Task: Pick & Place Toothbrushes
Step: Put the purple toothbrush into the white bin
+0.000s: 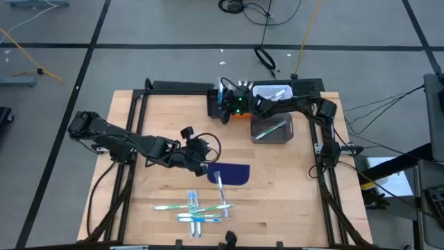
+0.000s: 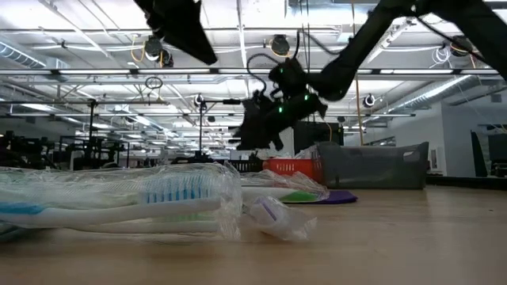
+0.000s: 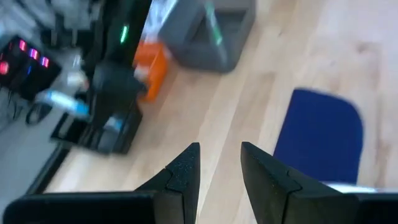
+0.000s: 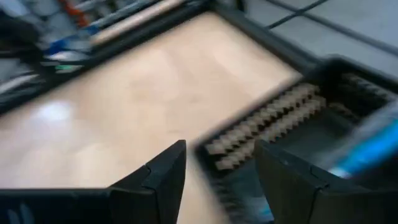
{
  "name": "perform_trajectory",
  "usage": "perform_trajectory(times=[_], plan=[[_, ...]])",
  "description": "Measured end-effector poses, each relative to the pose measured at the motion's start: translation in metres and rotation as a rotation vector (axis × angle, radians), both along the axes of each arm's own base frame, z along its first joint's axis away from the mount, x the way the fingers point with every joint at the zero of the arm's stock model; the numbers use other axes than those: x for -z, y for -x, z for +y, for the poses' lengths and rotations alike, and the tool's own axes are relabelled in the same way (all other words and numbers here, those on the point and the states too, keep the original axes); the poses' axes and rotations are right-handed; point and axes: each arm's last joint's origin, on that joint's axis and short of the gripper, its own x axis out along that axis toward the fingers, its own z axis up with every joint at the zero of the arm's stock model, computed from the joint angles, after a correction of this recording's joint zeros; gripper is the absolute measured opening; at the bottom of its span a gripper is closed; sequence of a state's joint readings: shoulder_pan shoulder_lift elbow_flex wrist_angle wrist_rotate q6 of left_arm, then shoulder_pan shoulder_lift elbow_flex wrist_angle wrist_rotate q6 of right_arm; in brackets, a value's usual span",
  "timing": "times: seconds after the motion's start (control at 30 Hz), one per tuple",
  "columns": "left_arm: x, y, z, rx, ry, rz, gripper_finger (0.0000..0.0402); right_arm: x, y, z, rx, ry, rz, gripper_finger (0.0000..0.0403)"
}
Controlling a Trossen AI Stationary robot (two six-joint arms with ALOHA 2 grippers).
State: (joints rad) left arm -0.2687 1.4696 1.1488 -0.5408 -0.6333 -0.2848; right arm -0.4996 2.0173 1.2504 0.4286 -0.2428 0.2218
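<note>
Several toothbrushes (image 1: 194, 208), light blue, white and green, lie crossed in a pile near the table's near edge; in the low view they (image 2: 158, 198) show in clear wrappers. One more toothbrush (image 1: 218, 184) lies with its end on the dark blue mat (image 1: 232, 173). My left gripper (image 3: 219, 165) hovers open over bare wood just left of the mat (image 3: 323, 137), holding nothing. My right gripper (image 4: 221, 168) is open and empty above the black bin (image 1: 218, 104) at the far side, where something light blue (image 4: 367, 152) lies.
A grey bin (image 1: 272, 128) holds a green toothbrush, with a white bin (image 1: 272, 90) behind it and an orange bin (image 1: 241, 115) beside it. A dark frame (image 1: 132, 104) borders the table. Bare wood lies between the mat and the bins.
</note>
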Motion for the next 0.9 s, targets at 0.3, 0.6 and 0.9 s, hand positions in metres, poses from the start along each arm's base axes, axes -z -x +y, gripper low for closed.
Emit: perform_trajectory(times=[0.3, 0.6, 0.9], plan=[[0.01, 0.016, -0.004, -0.12, 0.078, 0.088, 0.0118, -0.043, -0.007, 0.072, -0.251, 0.048, 0.068, 0.018], [0.014, 0.03, -0.028, -0.083, 0.115, 0.139, 0.0118, -0.042, -0.01, 0.155, -0.475, 0.028, 0.223, 0.018], [0.035, 0.046, -0.044, -0.087, 0.144, 0.172, 0.0118, -0.029, 0.0, 0.231, -0.538, -0.05, 0.411, 0.018]])
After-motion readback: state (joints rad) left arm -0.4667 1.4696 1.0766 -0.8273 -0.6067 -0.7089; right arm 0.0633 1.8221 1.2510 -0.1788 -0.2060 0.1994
